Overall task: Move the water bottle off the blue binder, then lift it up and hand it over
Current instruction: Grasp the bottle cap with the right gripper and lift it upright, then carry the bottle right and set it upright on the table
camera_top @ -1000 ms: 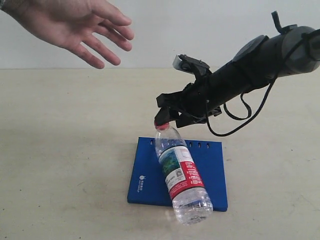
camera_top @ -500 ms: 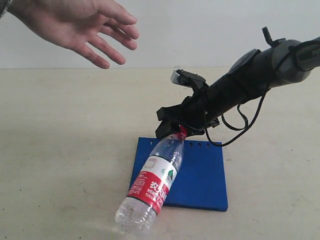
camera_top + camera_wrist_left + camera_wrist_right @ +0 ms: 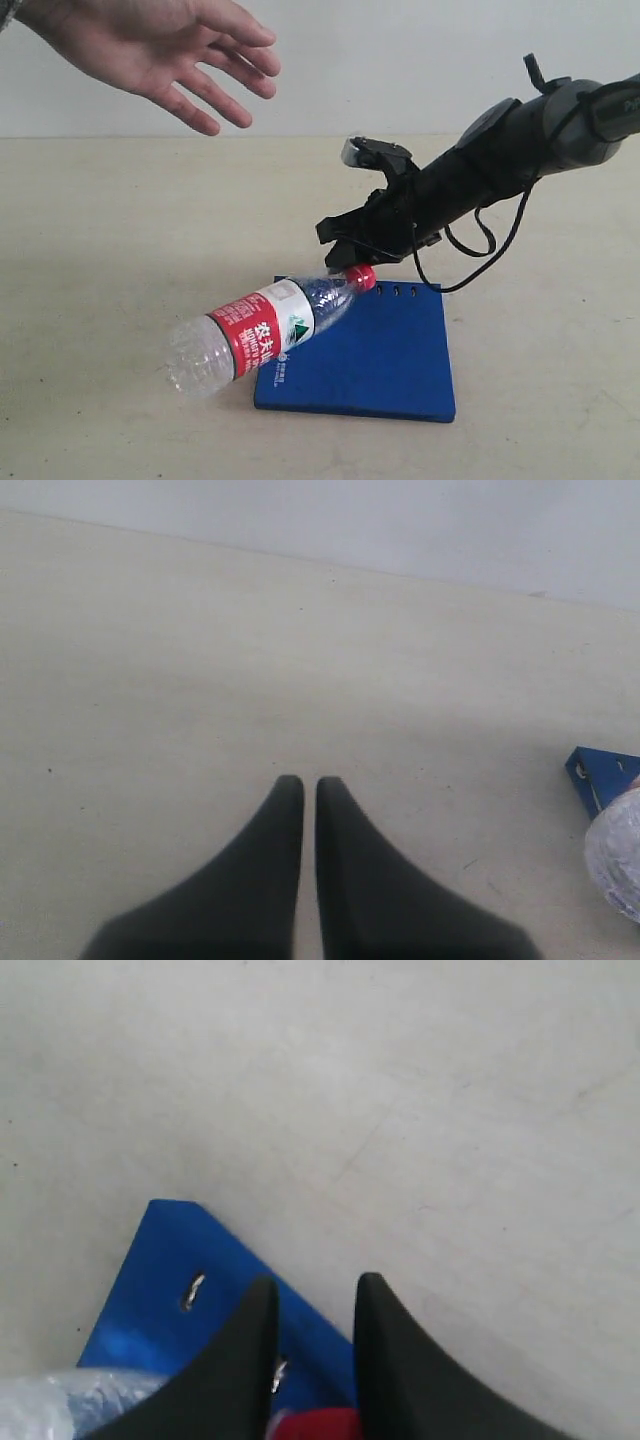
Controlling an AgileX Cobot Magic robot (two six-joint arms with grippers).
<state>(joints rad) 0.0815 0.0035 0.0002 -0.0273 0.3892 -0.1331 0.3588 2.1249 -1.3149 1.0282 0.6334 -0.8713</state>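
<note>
The water bottle lies tilted, its base on the table to the left and its neck over the blue binder's far left corner. My right gripper is at the bottle's red cap. In the right wrist view the cap just shows at the bottom of the gap between the fingers of the right gripper, which is shut on it above the binder. My left gripper is shut and empty over bare table, with the binder's corner and the bottle's base off to one side.
A person's open hand hovers at the upper left, above the table. The beige tabletop spreads around the binder, with a pale wall behind it. The right arm's cable hangs in a loop under the arm.
The bottle has swung round by its cap, its base sweeping from the binder's front edge out to the left onto the table. The right gripper's fingers have closed in. The hand barely moved.
</note>
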